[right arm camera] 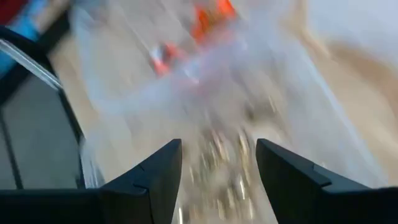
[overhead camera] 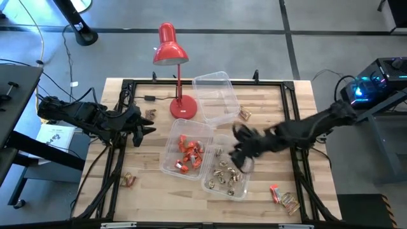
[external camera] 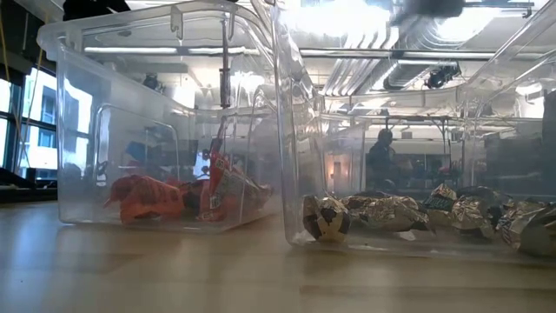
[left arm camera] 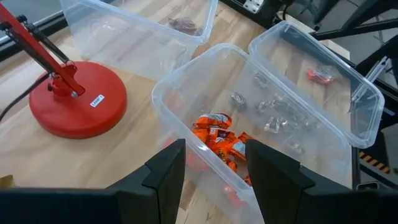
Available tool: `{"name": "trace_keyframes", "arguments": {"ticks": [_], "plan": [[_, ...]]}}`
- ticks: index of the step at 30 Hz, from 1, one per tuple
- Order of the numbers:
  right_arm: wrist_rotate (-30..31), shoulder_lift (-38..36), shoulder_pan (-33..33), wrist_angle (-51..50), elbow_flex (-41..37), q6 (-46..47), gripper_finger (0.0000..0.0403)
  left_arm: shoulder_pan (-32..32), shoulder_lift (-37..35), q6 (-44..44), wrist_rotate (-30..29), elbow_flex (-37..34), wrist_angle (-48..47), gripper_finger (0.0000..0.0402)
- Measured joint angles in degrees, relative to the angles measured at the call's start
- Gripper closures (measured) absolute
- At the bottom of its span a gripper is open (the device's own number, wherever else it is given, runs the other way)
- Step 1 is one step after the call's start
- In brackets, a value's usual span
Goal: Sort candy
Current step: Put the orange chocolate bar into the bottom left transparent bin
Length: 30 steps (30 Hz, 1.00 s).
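Right gripper (overhead camera: 236, 159) hovers over the lower-centre tub (overhead camera: 227, 175) of gold-silver candy (overhead camera: 224, 173), jaws apart and empty in the blurred wrist view. Left gripper (overhead camera: 143, 130) waits at the centre-left edge of the worktop (overhead camera: 152, 191), jaws apart, nothing between them. Red-orange candy (overhead camera: 189, 152) lies in the middle tub (overhead camera: 172, 149), beside the red lamp (overhead camera: 175, 76). Stray sweets (overhead camera: 283, 197) lie at the lower right.

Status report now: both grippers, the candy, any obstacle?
Right gripper open over gold candy tub. Left gripper open, waiting at table's left side. Loose candy remains near right corner. Red lamp stands behind tubs.
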Motion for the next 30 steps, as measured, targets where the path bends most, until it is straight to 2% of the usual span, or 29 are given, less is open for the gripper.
{"name": "trace_keyframes", "arguments": {"ticks": [5, 8, 11, 14, 18, 21, 26, 30], "plan": [[0.7, -1.47, 13.71, -19.39, -0.04, 26.2, 0.0202, 0.0, 0.0, -2.23, 0.12, 0.0, -0.04, 0.024], [-2.75, 0.62, 21.83, -27.2, -0.13, 42.35, 0.0202, 0.0, 0.0, -2.3, 0.13, 0.0, -0.04, 0.024], [-7.94, 3.36, 27.86, -29.08, -1.35, 51.72, 0.0202, 0.0, 0.0, -2.36, 0.13, 0.0, -0.04, 0.024], [-13.59, 4.62, 31.61, -24.53, -5.98, 59.3, 0.0201, 0.0, 0.0, -2.53, 0.13, 0.0, -0.03, 0.024], [-16.5, 4.88, 34.32, -10.81, -15.24, 66.79, 0.0201, 0.0, 0.0, -3.3, 0.13, 0.02, -0.02, 0.024], [-18.53, 4.88, 34.37, -2.5, -21.63, 68.73, 0.0201, 0.0, 0.0, -3.33, 0.13, 0.02, -0.02, 0.024], [-20.01, 4.88, 32.58, 4.71, -30.05, 71.1, 0.0201, 0.0, 0.0, -3.43, 0.13, 0.04, -0.02, 0.024], [-22.27, 4.86, 31.58, 13.55, -35.28, 69.02, 0.0201, 0.0, 0.02, -3.79, 0.13, 0.04, -0.02, 0.024]]}}
